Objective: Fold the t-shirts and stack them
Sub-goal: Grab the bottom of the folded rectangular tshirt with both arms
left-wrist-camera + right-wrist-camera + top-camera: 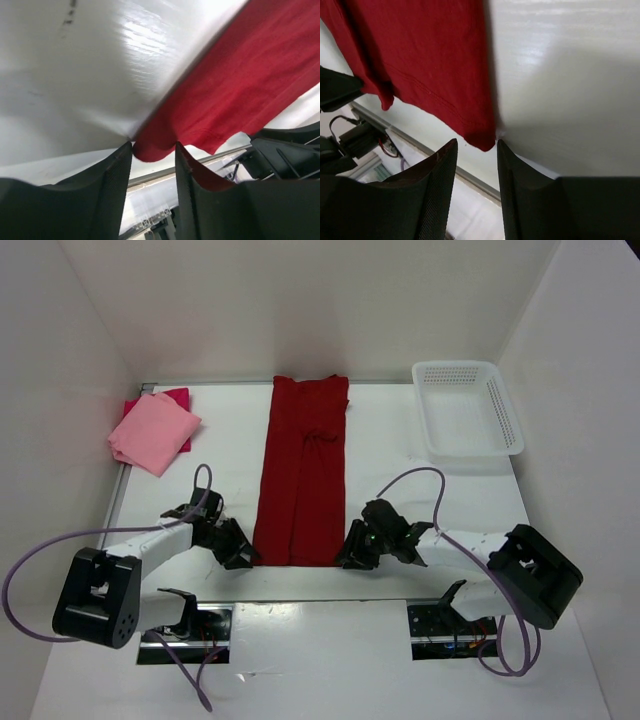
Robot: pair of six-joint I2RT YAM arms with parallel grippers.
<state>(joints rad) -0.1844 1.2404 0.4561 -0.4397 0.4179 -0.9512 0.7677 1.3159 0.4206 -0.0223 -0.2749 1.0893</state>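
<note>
**Item:** dark red t-shirt (302, 475). Soft, light, limp cloth, lying as a long narrow strip and stretching away ahead of both tools.

**Handling (judged):** it is probably sagging wherever unsupported. It is best taken at the near hem corners, pinching all layers together.

**Left gripper** (154, 147): fingers are standing apart, with a hem corner bunching between the tips. Cannot tell whether it is being pinched.

**Right gripper** (476, 145): fingers are standing apart, clamping nothing. The other hem corner is lying just at the tips.

**Also:** light pink t-shirt (153, 432), lying over the magenta t-shirt (178, 397), far ahead of the left gripper.
</note>
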